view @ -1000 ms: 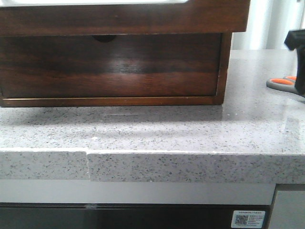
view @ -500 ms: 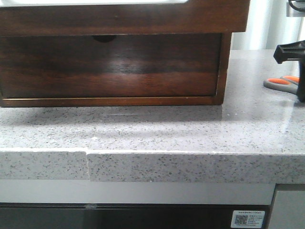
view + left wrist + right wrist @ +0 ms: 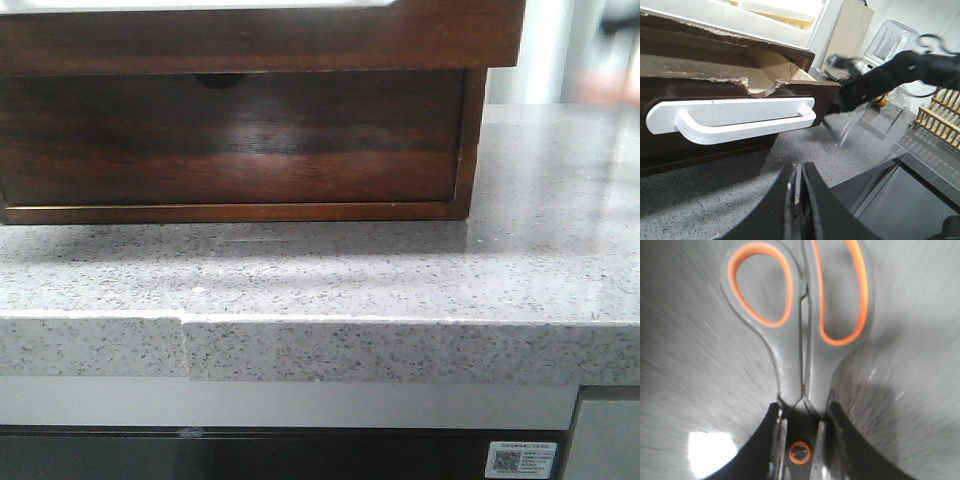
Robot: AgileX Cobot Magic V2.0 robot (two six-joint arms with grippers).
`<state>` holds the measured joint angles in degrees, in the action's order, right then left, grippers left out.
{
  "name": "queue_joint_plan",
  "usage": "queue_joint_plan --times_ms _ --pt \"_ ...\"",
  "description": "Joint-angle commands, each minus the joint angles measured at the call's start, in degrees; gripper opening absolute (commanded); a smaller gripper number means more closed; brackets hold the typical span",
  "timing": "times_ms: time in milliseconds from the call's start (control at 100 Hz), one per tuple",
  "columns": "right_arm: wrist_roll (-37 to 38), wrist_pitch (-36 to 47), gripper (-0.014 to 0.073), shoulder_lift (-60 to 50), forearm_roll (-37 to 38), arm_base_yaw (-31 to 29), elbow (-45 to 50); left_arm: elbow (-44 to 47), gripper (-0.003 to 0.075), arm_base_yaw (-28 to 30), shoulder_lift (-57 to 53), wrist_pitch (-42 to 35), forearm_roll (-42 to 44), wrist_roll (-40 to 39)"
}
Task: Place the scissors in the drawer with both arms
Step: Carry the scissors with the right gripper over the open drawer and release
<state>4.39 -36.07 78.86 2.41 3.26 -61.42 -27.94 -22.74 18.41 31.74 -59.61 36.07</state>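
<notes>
Scissors clamped in right gripper; drawer part open.

Small grey-handled scissors with orange inserts [image 3: 800, 330]: centre of right wrist frame, right gripper [image 3: 801, 440] fingers clamped near the pivot, background blurred. Wide dark brown wooden drawer [image 3: 735, 80] with white strip handle [image 3: 735, 117]: upper left of left wrist frame, pulled out. Left gripper [image 3: 796, 200]: fingers together, empty, lower centre. Advice: hold grip firm, lower scissors level inside the cavity, clear of front edge.
</notes>
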Motion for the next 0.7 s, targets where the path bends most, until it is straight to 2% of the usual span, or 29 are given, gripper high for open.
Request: queue_joint_plan --times_ms 0,180,380,560,690 --pt "0.08 6.85 -0.0078 -8.57 0.22 1.04 -3.77 -1.67 -0.0019 -0.5 0.43 -2.12 -2.63 0.16" --pt "-6.27 11.13 -0.0078 -16.1 0.22 7.32 -12.33 -1.67 -0.0019 -0.5 0.43 -2.12 -2.41 0.16" --pt "-17.82 11.1 -0.0079 -15.14 0.22 20.01 -22.34 -1.67 -0.0019 -0.5 0.43 -2.12 -1.83 0.16" --pt "-33.17 12.76 -0.0079 -11.6 0.66 33.83 -24.27 -1.67 -0.0019 -0.5 0.43 -2.12 -1.83 0.16" --pt "-38.19 12.88 -0.0079 -6.81 3.4 40.71 -24.27 -1.67 -0.0019 -0.5 0.43 -2.12 -1.83 0.16"
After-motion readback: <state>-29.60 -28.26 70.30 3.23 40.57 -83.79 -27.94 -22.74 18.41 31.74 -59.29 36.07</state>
